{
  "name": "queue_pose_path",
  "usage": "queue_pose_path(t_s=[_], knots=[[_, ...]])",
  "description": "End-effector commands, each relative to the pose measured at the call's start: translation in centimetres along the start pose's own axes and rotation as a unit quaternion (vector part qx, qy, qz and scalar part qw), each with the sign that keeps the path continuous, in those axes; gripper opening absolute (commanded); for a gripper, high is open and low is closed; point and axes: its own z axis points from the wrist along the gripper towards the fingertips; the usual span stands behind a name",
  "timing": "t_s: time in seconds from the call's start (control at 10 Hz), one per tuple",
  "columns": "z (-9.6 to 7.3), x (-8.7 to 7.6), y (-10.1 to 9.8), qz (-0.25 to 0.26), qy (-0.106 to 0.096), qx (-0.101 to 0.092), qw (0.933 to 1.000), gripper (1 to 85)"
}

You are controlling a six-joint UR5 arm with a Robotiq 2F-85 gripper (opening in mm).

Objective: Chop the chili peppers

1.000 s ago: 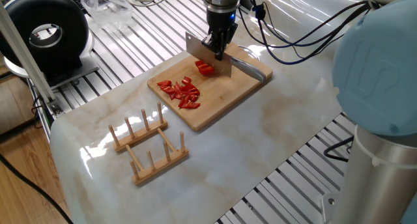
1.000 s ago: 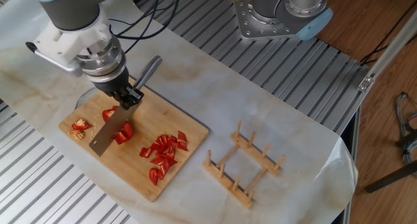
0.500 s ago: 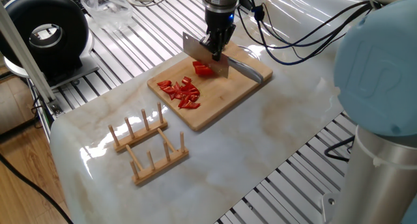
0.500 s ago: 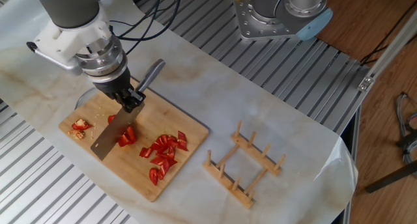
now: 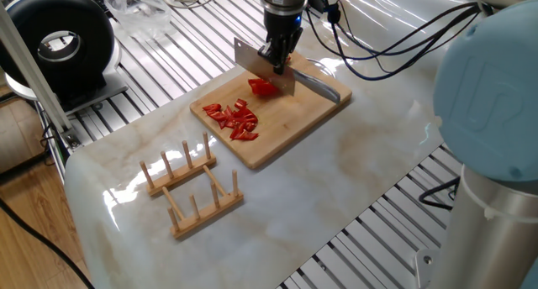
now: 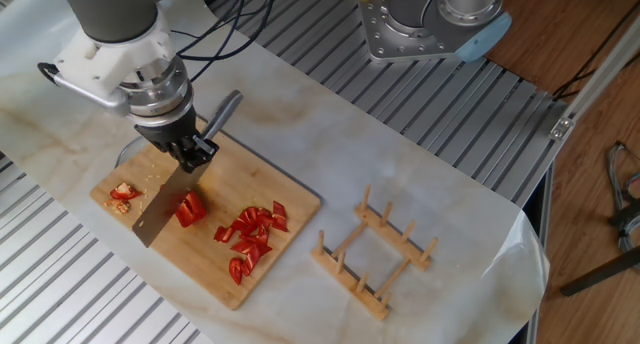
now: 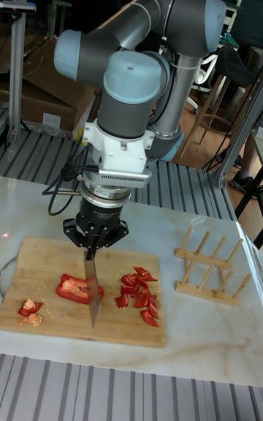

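Chili peppers (image 6: 245, 240) part-chopped on board (image 6: 290, 199); gripper (image 6: 190, 159) clamped on knife (image 6: 157, 212).

The only mark that reads is the pale "UR" logo on the blue joint cap (image 5: 492, 104) of the robot arm; nothing else carries legible text.

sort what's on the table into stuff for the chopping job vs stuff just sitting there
In the job:
- gripper, shut on the knife
- chili peppers: uncut piece, cut bits
- cutting board

Lying about:
- wooden peg rack
- black round device
- stem scraps at the board's end
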Motion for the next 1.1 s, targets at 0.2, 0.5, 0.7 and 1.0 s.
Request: queue_pose_path(t_s=[0.2,0.5,0.7,1.0], knots=[[-1.0,-0.3,-0.9,-0.043,0.001,0.041,0.9982,1.3],[-0.9,-0.3,-0.6,-0.036,0.0,0.035,0.9988,1.3],[-0.9,-0.6,-0.4,-0.033,-0.005,0.031,0.999,1.3],[-0.4,-1.3,1.0,0.011,-0.006,-0.003,0.9999,1.3]])
